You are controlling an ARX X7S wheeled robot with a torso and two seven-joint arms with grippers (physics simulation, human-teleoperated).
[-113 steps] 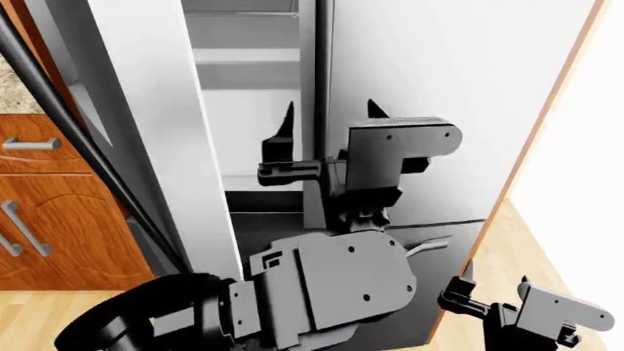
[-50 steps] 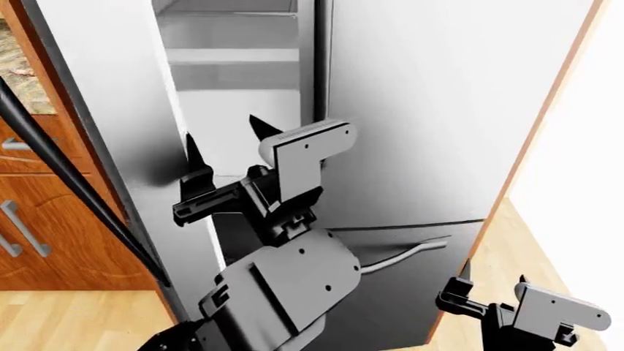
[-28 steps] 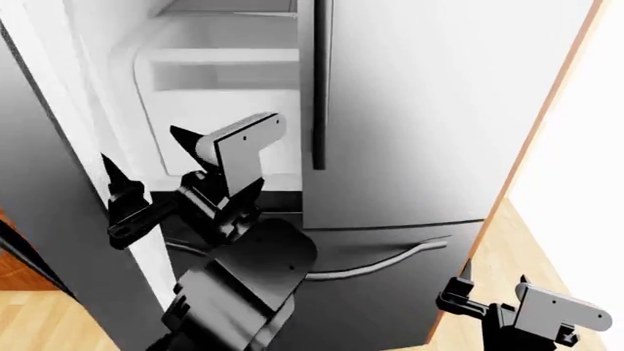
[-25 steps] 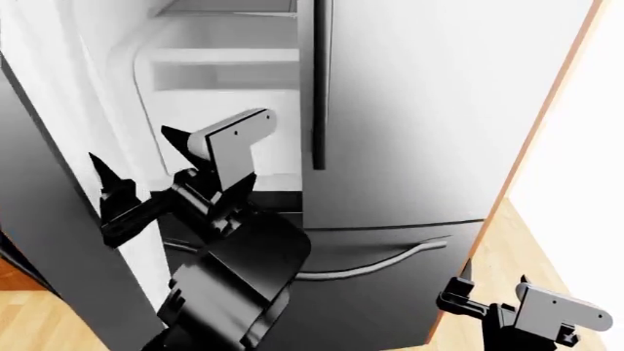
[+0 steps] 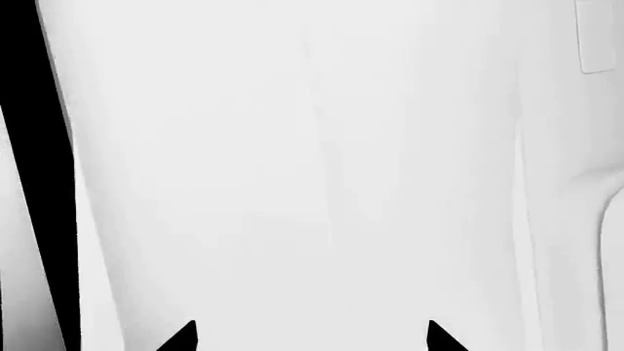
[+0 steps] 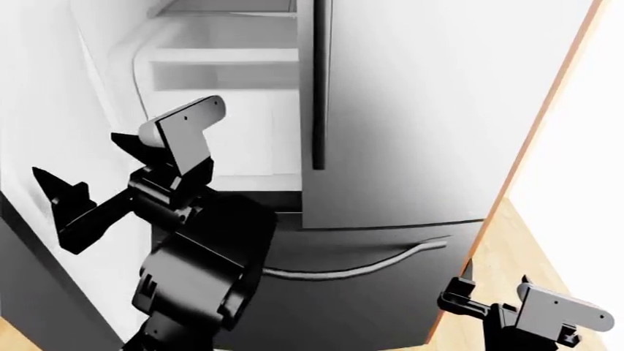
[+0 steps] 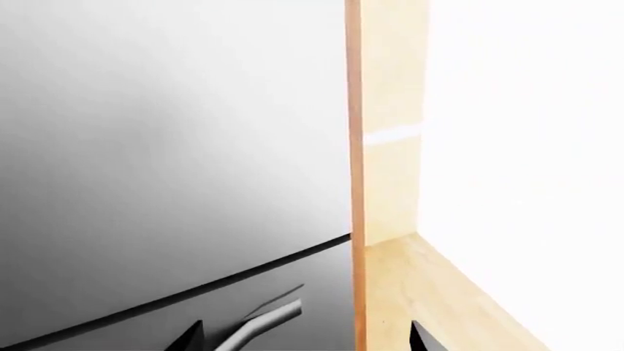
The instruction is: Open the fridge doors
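Left gripper (image 6: 93,172), jaws released, is pressing the left fridge door (image 6: 49,110) outward; right gripper (image 6: 492,289), jaws also released, needs the right door's handle (image 6: 318,88).

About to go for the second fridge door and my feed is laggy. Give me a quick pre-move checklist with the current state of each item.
1. Left fridge door swung open, white inner face showing: ok.
2. Right fridge door open: not ok, it sits shut, its black bar handle untouched.
3. Left gripper empty, jaws spread near the left door's inner face: ok.
4. Left gripper clear of that door: cannot tell, the wrist view shows only white panel.
5. Right gripper open and free, low beside the wooden side panel: ok.
6. Right gripper lined up with the handle: not ok, it is far below and to the side.
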